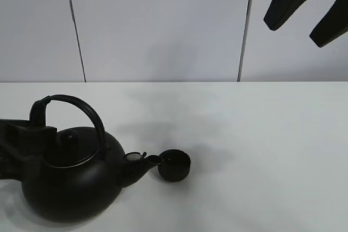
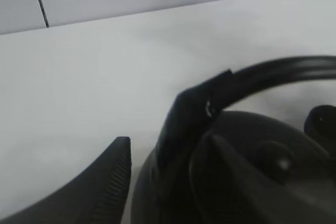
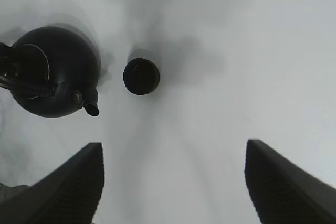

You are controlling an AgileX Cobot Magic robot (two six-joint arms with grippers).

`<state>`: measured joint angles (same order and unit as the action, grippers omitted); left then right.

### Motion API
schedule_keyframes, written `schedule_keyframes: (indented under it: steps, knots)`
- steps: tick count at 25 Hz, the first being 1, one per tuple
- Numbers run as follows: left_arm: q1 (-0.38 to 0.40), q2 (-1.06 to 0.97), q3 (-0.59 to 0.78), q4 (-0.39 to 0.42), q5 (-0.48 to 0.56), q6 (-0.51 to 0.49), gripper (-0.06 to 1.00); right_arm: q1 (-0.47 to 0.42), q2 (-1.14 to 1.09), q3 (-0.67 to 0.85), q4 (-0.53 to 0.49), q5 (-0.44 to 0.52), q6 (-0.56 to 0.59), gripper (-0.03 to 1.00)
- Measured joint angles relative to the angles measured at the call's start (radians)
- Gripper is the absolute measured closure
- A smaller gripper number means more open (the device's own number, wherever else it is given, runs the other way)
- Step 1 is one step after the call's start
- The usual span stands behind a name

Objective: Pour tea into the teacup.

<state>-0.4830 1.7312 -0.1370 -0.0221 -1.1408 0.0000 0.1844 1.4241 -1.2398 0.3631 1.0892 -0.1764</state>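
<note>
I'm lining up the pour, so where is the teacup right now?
In the exterior high view the teacup stands on the white table, left of centre near the front edge, just right of the kettle, whose spout points at it.

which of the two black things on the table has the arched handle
The big round kettle, held by the left claw. The small teacup by its spout has none.

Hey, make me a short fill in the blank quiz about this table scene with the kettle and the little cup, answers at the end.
1. The spout of the big round black kettle points toward the small matte-black ____.
2. The right gripper hangs high with its jaws ____.
3. The left gripper is at the kettle's arched ____.
4. The white table has ____ cup(s) on it.

Missing words: teacup; open; handle; one
</note>
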Motion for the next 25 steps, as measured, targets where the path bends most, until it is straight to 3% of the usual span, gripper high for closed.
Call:
schedule_keyframes:
  steps: [7,18,25]
  knots:
    - [0.0,-0.046,0.049,0.029,-0.01,-0.025,0.61,0.0,0.0,0.0,0.0,0.0,0.0,0.45]
    - [0.0,-0.371,0.087,0.032,-0.01,-0.056,0.61,0.0,0.0,0.0,0.001,0.0,0.0,0.45]
    - [0.0,-0.423,-0.039,0.044,0.019,-0.179,0.61,0.0,0.0,0.0,0.001,0.0,0.0,0.45]
